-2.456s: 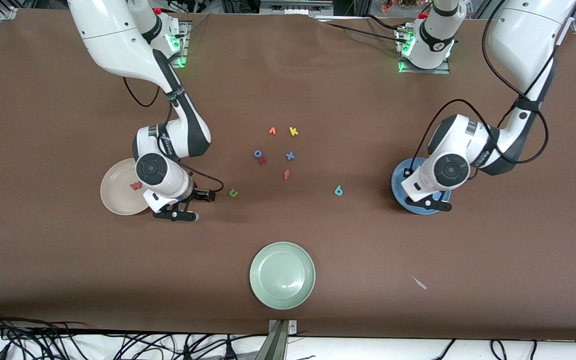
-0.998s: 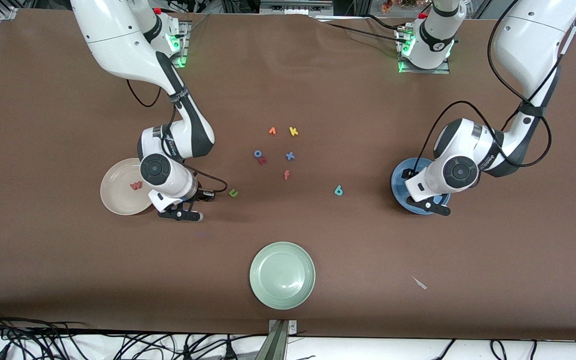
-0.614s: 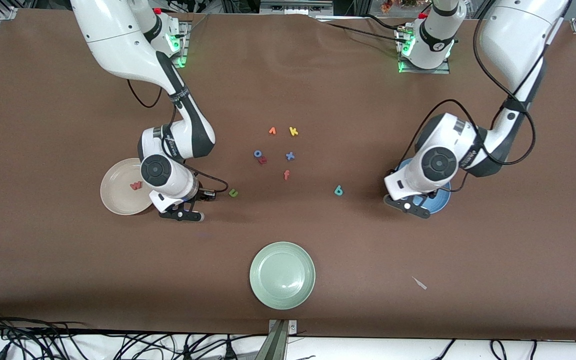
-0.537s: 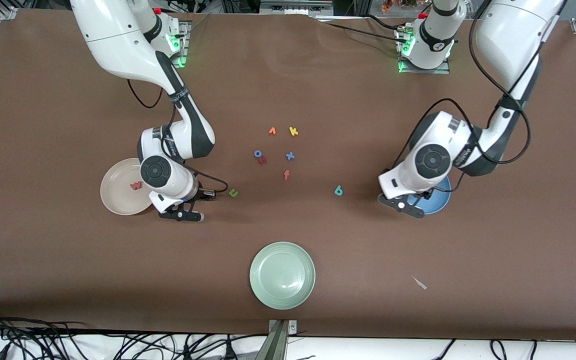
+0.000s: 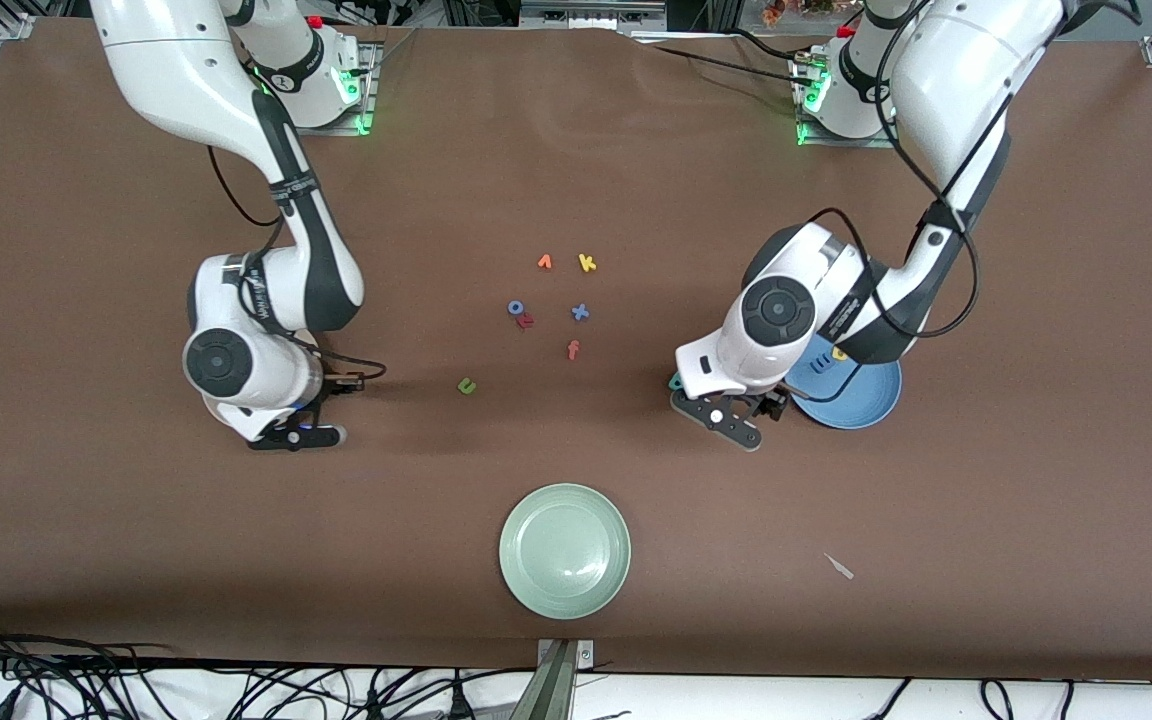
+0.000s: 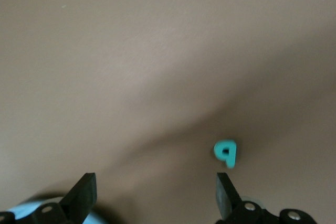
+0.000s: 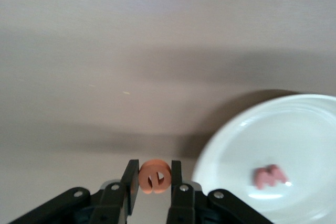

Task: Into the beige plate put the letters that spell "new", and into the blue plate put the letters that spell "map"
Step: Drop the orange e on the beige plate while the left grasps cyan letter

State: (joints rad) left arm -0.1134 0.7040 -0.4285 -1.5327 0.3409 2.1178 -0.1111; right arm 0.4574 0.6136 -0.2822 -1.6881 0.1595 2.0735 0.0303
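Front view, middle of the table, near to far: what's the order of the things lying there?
Pale green plate → green n → orange f → blue x → yellow k. Left out: the letters level with the x or the k.

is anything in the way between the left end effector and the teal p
Nothing visible. The open left end effector hangs over bare table with the teal p lying just ahead of its fingers, apart from them. The blue plate sits toward the left arm's end, clear of that path.
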